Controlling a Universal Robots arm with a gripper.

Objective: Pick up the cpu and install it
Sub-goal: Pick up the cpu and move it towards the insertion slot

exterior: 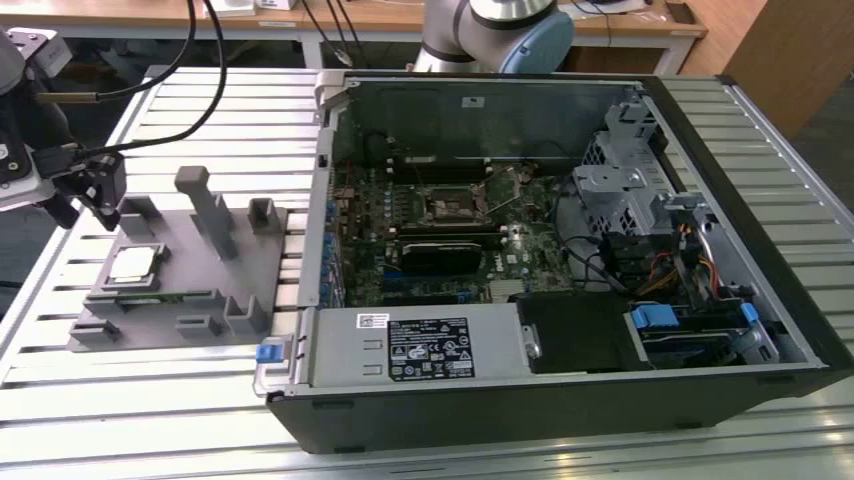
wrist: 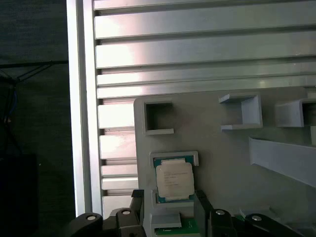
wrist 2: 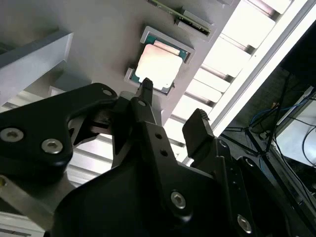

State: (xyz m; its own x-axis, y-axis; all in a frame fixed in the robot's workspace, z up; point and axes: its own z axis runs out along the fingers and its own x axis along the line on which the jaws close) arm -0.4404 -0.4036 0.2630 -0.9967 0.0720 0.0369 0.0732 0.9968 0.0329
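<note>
Our black two-fingered gripper [wrist 2: 173, 106] hangs with its fingers spread and nothing between them, just above the far-left corner of the grey moulded plastic fixture [exterior: 180, 270]. In both wrist views the fingertips stand short of the cpu [wrist: 174, 179] without touching it. It is a small flat square chip with a shiny silver top and a thin greenish rim, and it lies flat in its shallow square recess on the fixture. Just near of it a long thin green memory stick [exterior: 154, 297] sits on edge in a slot. The fixture rests on a slatted aluminium table [exterior: 134, 430]. Well to the exterior view's right lies a black desktop computer case [exterior: 561, 400] with its side open, its motherboard's square socket [exterior: 447, 208] facing up.
</note>
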